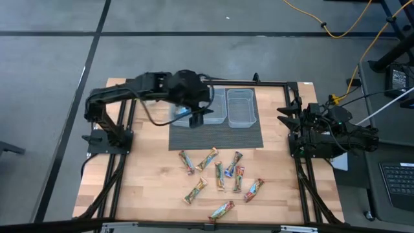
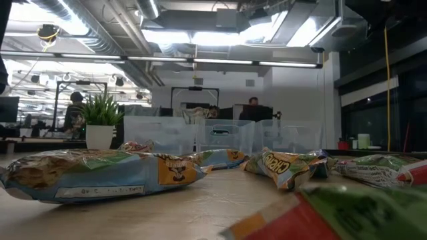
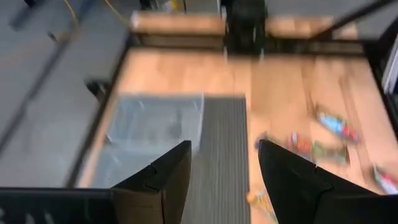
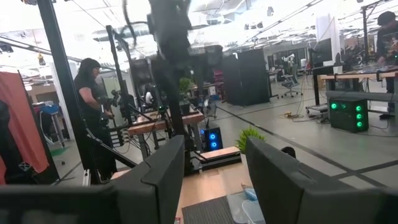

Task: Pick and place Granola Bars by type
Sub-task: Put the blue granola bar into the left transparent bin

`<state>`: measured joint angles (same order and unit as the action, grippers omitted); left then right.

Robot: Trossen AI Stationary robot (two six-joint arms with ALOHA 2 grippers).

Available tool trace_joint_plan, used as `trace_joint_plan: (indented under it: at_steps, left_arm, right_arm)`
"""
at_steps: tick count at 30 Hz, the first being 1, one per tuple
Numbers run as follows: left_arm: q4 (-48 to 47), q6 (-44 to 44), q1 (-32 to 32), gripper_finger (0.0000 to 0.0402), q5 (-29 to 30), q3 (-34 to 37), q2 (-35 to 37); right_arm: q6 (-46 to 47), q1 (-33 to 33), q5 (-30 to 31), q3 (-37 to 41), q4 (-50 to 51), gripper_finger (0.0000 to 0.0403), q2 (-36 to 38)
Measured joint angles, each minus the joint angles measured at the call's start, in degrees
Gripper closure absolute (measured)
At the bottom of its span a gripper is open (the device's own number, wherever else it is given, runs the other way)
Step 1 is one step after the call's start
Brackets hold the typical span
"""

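Several granola bars (image 1: pixel 219 175) in shiny multicoloured wrappers lie flat and scattered on the wood near the table's near edge; in the low view they fill the foreground (image 2: pixel 100 175). My left gripper (image 1: pixel 198 118) (image 3: pixel 224 146) hovers open and empty over the far part of the grey mat (image 3: pixel 221 155), beside the clear bins (image 1: pixel 241 107). A blue wrapper (image 1: pixel 182 115) shows just left of that gripper, seemingly inside a bin partly hidden by the arm. My right gripper (image 4: pixel 214 143) is open and empty, with its arm waiting at the table's right edge (image 1: pixel 310 126).
Clear plastic bins (image 3: pixel 155 127) stand side by side on the ribbed grey mat (image 1: pixel 217 137) at the table's far side. A black frame rails (image 1: pixel 301 168) the table's left and right. Bare wood lies between mat and bars. People and desks show in the room behind.
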<state>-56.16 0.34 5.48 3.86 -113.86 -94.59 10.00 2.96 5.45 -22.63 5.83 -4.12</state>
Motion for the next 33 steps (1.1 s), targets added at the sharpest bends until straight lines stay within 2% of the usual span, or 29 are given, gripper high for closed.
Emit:
trace_joint_plan:
  at_steps: [5,12,16,20,26,33]
  left_arm:
    - [0.45,-1.95,-1.54,0.0221,0.62,-4.68,-0.17]
    - [6.05,-4.92,-5.62,0.0221,-1.67,-5.16,-1.33]
    - [5.83,-6.28,-6.77,0.0220,-4.29,-5.07,-4.15]
    - [5.84,-9.71,-8.23,0.0210,-5.99,-5.07,-8.67]
    - [9.69,-17.03,-9.84,0.0186,-4.42,-5.07,-17.11]
    - [8.78,-25.87,-10.33,0.0168,-4.44,-5.03,-26.56]
  right_arm:
    - [0.20,-0.01,0.00,0.00,0.06,0.0228,0.00]
    - [0.28,-0.01,0.07,0.00,0.10,0.0228,0.00]
    - [0.33,0.00,0.52,0.00,0.38,0.0228,0.00]
    - [0.39,0.00,0.48,0.00,0.61,0.0228,0.00]
    - [0.28,0.00,-2.73,0.00,2.82,0.0228,0.00]
    - [0.23,0.00,-4.13,0.00,4.10,0.0228,0.00]
